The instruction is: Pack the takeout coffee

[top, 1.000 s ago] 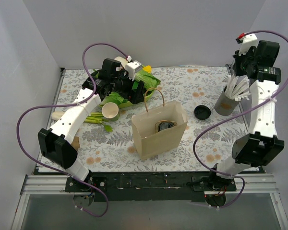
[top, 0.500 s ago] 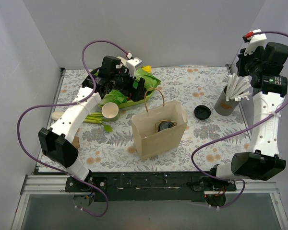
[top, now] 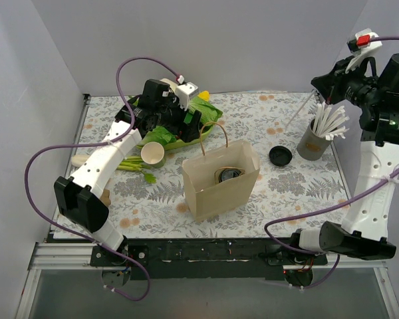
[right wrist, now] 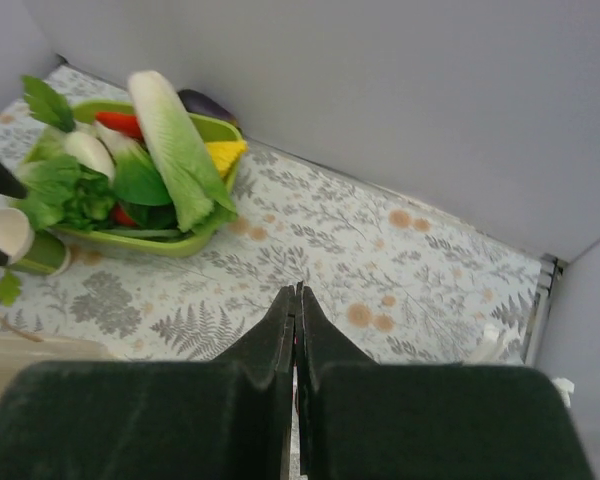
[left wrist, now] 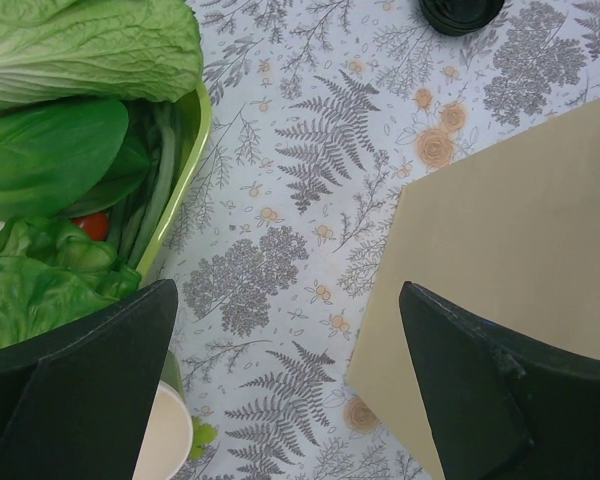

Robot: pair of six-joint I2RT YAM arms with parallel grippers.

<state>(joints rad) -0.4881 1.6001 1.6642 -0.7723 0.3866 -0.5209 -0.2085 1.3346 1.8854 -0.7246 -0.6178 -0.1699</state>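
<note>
The takeout coffee (top: 230, 175) sits inside the paper bag (top: 216, 196) in the middle of the table (top: 253, 119), its black lid showing through the open mouth. My right claw (right wrist: 296, 292) is pinched fully together, high above the grey cup of straws (top: 312, 145), and a white straw (top: 300, 111) slants down and to the left from it. I judge the step in hand is getting that straw into the bag.

To do it well, I want to carry the straw across at height, clear of the loose black lid (top: 280, 155) and the bag's handles. Then I bring the low end over the mouth, beside the cup rather than onto its lid. The bag is light and stands on its own, so I should come down straight and not brush its wall. I release only once the low end is well inside.

My left claw (left wrist: 290, 300) is spread wide and holds nothing. It hangs between the green vegetable tray (left wrist: 189, 150) and the bag, near an unlidded green cup (top: 152, 154). I would keep it out of the right arm's path.

The table wears a pale cloth printed with ferns and orange flowers. Plain grey-white walls close in the back and both sides.
</note>
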